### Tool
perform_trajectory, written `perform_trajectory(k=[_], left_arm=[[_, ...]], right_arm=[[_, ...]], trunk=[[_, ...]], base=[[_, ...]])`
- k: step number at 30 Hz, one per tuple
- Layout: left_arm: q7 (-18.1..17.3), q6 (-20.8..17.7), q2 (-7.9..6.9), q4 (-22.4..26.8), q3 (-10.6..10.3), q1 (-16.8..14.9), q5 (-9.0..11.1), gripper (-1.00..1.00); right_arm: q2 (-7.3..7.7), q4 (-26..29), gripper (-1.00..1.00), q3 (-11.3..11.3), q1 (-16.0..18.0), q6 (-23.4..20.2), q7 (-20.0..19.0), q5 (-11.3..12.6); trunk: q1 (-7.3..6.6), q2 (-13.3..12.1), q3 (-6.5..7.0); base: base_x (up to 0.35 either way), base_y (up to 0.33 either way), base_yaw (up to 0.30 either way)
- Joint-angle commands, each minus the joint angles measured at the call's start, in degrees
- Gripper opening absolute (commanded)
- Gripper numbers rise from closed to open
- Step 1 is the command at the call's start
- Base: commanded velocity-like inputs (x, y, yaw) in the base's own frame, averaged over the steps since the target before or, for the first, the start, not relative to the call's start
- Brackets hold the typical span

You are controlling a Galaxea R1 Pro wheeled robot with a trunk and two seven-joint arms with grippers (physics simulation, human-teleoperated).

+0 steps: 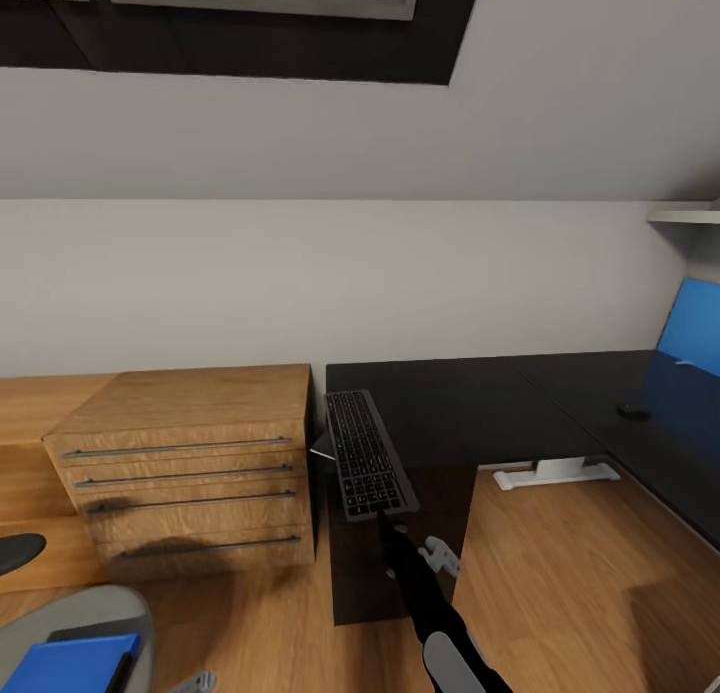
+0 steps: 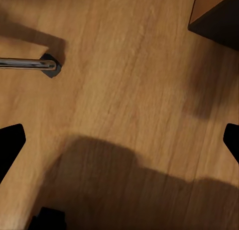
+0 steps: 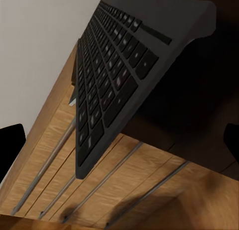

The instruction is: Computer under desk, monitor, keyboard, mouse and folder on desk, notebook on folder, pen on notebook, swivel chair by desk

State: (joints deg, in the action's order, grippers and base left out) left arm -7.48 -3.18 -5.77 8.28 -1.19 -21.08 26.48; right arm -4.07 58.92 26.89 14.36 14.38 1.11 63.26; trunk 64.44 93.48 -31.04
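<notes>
One keyboard (image 1: 368, 455) lies on the black surface (image 1: 470, 403), lengthwise along its left edge, with the near short end past the front edge over the dark pedestal side. The right arm reaches up from below; the right fingers (image 1: 383, 516) meet that near end. In the right wrist view the keyboard (image 3: 119, 65) fills the space ahead, tilted, and both finger tips sit far apart at the frame sides; whether they actually pinch the keyboard, I cannot tell.

One wooden drawer cabinet (image 1: 190, 468), four handle bars counted, stands just beside the surface's left side, a narrow gap between them. One small dark object (image 1: 632, 411) rests on the right wing of the surface, near the blue back panel (image 1: 692, 323). The rest of the top is bare, with wide room to the right of the keyboard.

One chair seat (image 1: 70, 623) at the lower left corner carries one blue folder (image 1: 65, 665) with a thin dark item along its upper edge.

Left wrist view: wooden floor (image 2: 129, 90), one chrome chair leg with a black end (image 2: 30, 64); the left fingers (image 2: 119, 140) stand wide apart, holding nothing.
</notes>
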Motion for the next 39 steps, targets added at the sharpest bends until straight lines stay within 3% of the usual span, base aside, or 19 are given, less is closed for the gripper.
perform_trajectory(k=[1, 11, 39], left_arm=[[-0.2, -0.3, -0.03, 0.1, -0.1, 0.0, 0.5, 1.00], [-0.2, -0.3, -0.03, 0.1, -0.1, 0.0, 0.5, 1.00], [-0.1, -0.3, -0.03, 0.1, -0.1, 0.0, 0.5, 1.00]], right_arm=[[0.03, 0.0, 1.00, 0.2, 0.1, 0.4, 0.1, 0.5], [0.09, 0.0, 1.00, 0.2, 0.1, 0.4, 0.1, 0.5], [0.72, 0.0, 1.00, 0.1, 0.1, 0.4, 0.2, 0.5]], trunk=[[-0.01, 0.0, -0.06], [-0.01, 0.0, -0.06], [-0.01, 0.0, -0.06]], base=[[0.010, 0.000, 0.000], [0.171, 0.049, 0.000], [0.055, 0.003, 0.000]])
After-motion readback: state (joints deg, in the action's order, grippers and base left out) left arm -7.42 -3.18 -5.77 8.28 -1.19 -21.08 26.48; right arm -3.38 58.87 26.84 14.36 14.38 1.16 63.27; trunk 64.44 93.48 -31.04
